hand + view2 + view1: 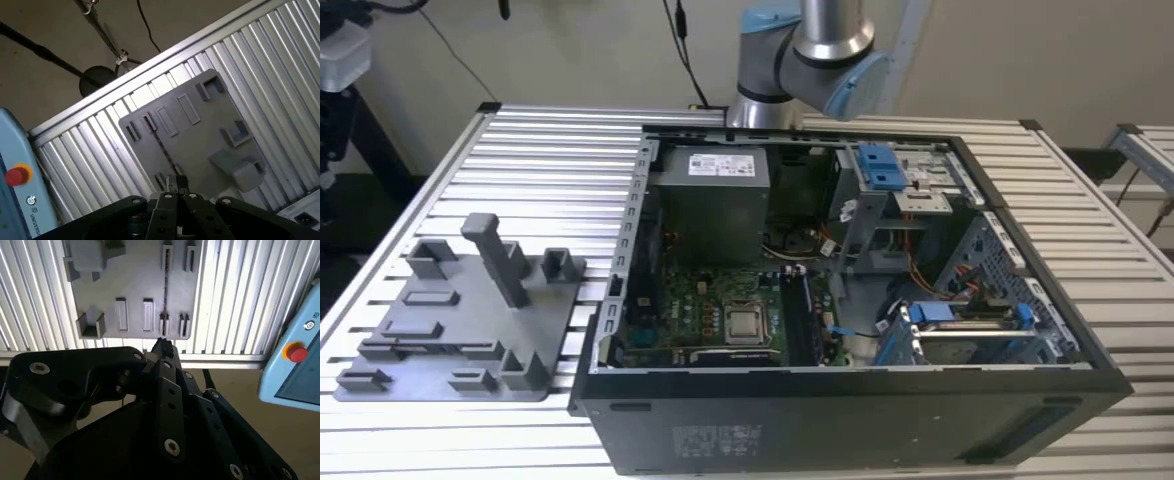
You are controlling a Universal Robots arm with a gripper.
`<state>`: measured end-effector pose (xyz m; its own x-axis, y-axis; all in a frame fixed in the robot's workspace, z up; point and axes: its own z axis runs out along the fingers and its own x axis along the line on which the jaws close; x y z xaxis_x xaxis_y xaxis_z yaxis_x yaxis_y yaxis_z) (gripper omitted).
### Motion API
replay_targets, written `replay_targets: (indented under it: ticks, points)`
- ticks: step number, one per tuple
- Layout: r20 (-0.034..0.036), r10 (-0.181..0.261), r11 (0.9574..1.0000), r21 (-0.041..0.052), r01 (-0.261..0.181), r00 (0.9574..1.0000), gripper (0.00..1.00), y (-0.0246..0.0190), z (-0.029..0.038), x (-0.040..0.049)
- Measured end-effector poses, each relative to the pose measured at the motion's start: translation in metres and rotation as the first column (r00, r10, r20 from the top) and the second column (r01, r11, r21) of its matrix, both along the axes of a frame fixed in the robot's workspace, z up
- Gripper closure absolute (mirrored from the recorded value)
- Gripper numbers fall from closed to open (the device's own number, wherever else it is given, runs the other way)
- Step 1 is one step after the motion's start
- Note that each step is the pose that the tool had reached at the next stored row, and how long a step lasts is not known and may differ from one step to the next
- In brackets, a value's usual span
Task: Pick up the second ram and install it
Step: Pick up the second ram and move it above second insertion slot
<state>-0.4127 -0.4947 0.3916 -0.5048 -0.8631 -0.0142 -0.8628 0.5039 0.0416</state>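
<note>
While the tool (162,346) hangs clenched, the second ram (165,290) stands edgewise in the grey tray (130,275), nine o'clock of the computer case (854,420).

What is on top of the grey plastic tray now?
The second ram stands on edge in slots of the tray, seen as a thin dark line. Its label is hidden.
</note>
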Motion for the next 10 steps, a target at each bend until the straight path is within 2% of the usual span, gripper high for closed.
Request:
replay_targets:
  ticks: [3, 5, 10]
  points:
    - [0.0000, 0.054, 0.9986, -0.0005, -0.054, 0.9986, 0.89, 0.0000, 0.0000, 0.0000]
    - [-0.0001, 0.090, 0.9960, -0.0010, -0.090, 0.9960, 0.89, 0.0000, 0.0000, 0.0000]
    - [-0.0003, 0.179, 0.9838, -0.0024, -0.179, 0.9838, 0.89, 0.0000, 0.0000, 0.0000]
